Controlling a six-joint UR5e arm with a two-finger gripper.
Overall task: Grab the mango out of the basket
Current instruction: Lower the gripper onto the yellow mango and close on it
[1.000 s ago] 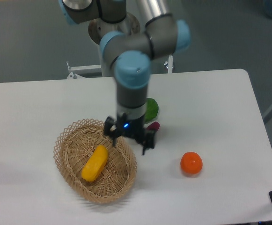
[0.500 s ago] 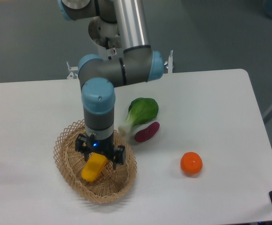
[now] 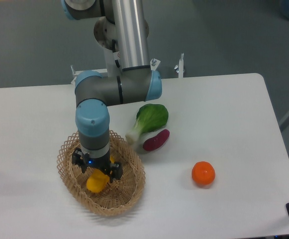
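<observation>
Now gripper (image 3: pixel 97 172) is shifted left, lower over mango (image 3: pixel 97 181), jaws spread | basket (image 3: pixel 129 191) is unmoved | white table (image 3: pixel 224 124), grey floor.

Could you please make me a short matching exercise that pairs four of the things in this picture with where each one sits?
Things:
1. mango
2. orange
3. leafy green vegetable
4. gripper

Places:
A. alone on the table, right of everything else
B. lying in the basket
C. lowered over the mango, a finger on each side
D. on the table beside the purple sweet potato, right of the basket

Pairs: 1-B, 2-A, 3-D, 4-C
</observation>
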